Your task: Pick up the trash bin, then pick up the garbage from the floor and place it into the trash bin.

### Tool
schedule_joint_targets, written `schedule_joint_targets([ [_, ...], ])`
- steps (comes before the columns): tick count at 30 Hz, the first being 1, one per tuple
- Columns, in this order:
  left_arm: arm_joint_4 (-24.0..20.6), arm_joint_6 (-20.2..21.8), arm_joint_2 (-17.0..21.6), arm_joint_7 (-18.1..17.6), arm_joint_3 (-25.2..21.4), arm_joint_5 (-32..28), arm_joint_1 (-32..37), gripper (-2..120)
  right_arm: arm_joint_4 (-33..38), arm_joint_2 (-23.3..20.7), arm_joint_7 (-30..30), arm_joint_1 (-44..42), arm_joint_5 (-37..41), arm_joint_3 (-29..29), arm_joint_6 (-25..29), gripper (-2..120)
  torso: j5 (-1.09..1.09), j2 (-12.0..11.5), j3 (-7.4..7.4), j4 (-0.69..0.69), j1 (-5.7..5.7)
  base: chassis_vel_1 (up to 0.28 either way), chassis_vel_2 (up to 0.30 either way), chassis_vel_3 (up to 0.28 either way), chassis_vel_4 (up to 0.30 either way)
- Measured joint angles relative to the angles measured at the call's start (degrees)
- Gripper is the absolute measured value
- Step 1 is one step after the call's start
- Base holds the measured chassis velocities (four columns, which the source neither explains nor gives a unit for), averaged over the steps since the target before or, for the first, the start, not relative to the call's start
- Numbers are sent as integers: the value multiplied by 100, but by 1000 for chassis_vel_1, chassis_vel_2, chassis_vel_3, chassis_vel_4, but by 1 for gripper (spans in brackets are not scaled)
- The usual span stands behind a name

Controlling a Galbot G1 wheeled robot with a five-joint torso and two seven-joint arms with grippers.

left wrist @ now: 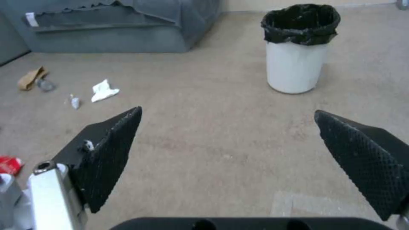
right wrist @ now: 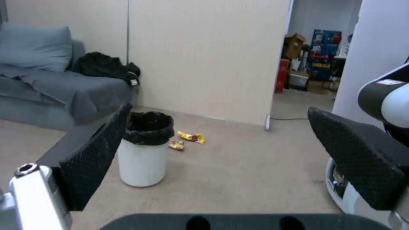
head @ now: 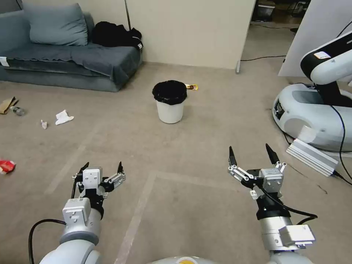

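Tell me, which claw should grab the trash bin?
Probably the right claw: it is open and reaches farther forward toward the trash bin. The left claw, also open, sits lower and nearer the robot.

A worn beige carpeted floor [head: 205, 146] runs across the room, crossed by faint pale tape lines. At far left stands a low grey-blue fabric sofa [head: 69, 62] with a matching cushion [head: 57, 24] and a heap of black clothing [head: 115, 35] at its right end. Behind is a plain cream panel wall [head: 190, 29], and right of it an open doorway [right wrist: 315, 64] to a cluttered room.
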Motion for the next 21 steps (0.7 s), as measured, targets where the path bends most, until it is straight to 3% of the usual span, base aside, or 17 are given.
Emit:
schedule_joint_targets([
  [21, 8, -34, -24, 18, 4, 81, -8, 99, 0, -1, -3, 0, -3, 11, -2, 100, 1, 0, 0, 1, 0, -148, 146, 144, -147],
])
